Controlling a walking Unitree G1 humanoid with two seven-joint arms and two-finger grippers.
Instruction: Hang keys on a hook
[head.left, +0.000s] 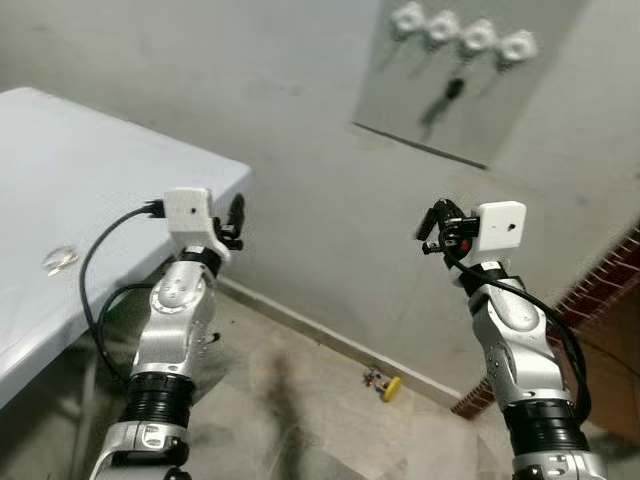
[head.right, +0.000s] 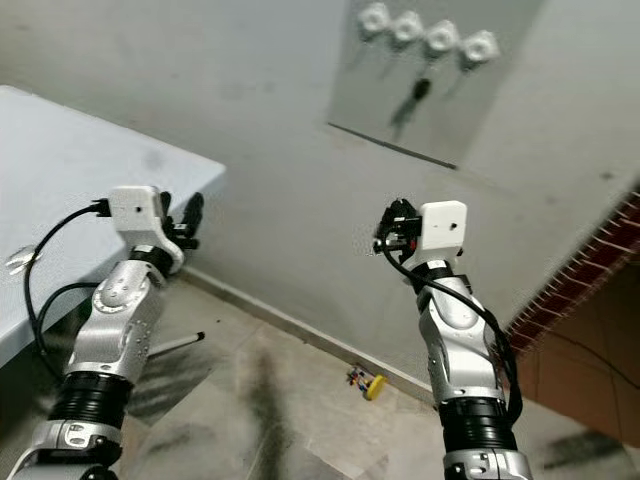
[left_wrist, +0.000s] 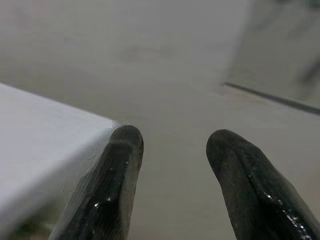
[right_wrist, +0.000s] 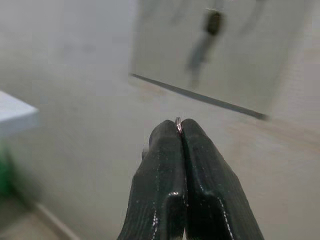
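Grey plaster wall fills the background above a tiled floor. At far left I see the white table, a small clear object lying on it. My left gripper hovers beside the table's corner, fingers spread apart and empty. Lower centre, a small yellow item lies on the floor by the skirting. My right gripper is raised toward the wall, fingers pressed together on a thin metal ring, apparently the key ring. Upper right, a panel carries four white hooks; one dark key hangs there.
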